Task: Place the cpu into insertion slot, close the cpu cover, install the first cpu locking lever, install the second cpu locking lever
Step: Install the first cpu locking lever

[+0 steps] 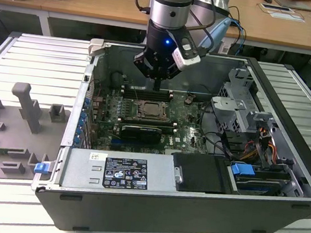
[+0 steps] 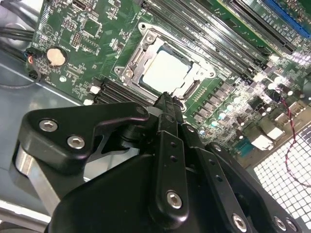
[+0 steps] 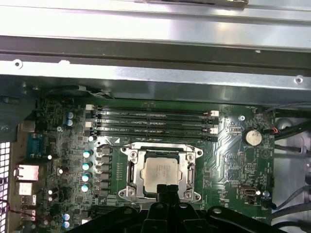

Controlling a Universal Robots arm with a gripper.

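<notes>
Mid-frame in the exterior view, the gripper, pinched together and empty, hangs just above the seated cpu, likely light, stiff and fragile, best taken by its edges.

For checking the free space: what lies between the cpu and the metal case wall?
In the first wrist view, long black memory slots lie side by side between the cpu and the case wall.

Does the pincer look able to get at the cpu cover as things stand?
Likely yes. The pincer hangs close above the cpu cover, which lies flat around the cpu. The computer case is open, and nothing crosses the gap between them.
</notes>
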